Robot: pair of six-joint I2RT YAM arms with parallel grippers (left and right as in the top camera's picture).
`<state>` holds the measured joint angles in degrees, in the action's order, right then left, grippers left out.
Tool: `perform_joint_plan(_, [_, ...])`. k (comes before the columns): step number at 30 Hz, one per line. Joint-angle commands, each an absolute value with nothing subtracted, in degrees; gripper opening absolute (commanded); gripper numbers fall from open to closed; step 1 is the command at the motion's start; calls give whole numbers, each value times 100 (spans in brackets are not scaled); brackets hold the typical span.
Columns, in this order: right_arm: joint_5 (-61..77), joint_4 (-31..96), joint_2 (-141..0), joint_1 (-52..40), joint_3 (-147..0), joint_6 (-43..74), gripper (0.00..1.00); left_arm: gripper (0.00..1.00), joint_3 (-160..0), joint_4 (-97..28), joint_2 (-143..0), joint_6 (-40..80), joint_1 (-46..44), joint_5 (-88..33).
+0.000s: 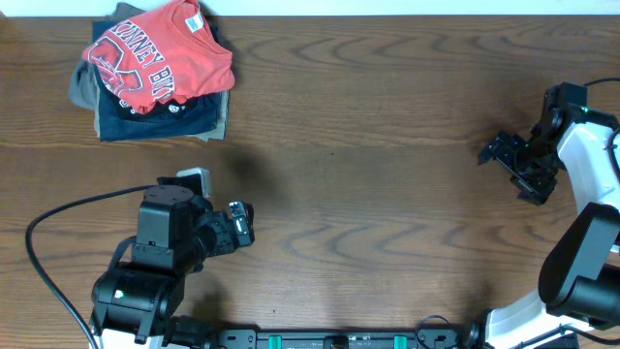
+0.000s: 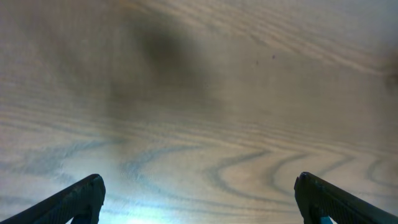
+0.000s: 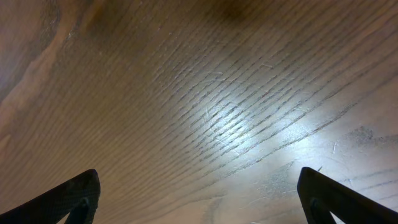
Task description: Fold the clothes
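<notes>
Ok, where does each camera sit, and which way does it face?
Overhead: fixed above the table, looking straight down; shows the red-orange T-shirt atop the folded pile at top left, plus the left pincer and right pincer.
Left wrist: on the left wrist, facing down at bare wood; its open fingers at the bottom corners.
Right wrist: on the right wrist, facing bare wood too; open fingers at the bottom corners.
Shared: both wrist views show only tabletop, no clothing.

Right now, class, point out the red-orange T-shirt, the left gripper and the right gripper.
red-orange T-shirt [image 1: 155, 56]: overhead view, on its printed chest.
left gripper [image 1: 242, 223]: overhead view, midway between its open fingertips.
right gripper [image 1: 506, 171]: overhead view, midway between its open fingertips.
</notes>
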<state>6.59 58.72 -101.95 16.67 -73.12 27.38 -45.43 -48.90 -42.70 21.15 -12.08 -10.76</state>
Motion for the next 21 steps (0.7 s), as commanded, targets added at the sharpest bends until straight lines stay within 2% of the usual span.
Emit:
perform_joint_plan(1, [642,5872,-10158,1686,-7380,2670,99,98,-4523,-4958,-4261,1977,-1225,-950])
perform_joint_plan(6, [642,5874,-10158,1686,-7380,2670,99,98,-4460,-4969,-4324,1308,-1225,-917])
perform_joint_plan(12, [642,5874,-10158,1686,-7380,2668,99,98,-3793,-4261,-4082,701,-1223,-919])
perform_joint_plan(21, [642,5872,-10158,1686,-7380,2668,99,98,-1490,-2364,-2233,399,-1219,-947])
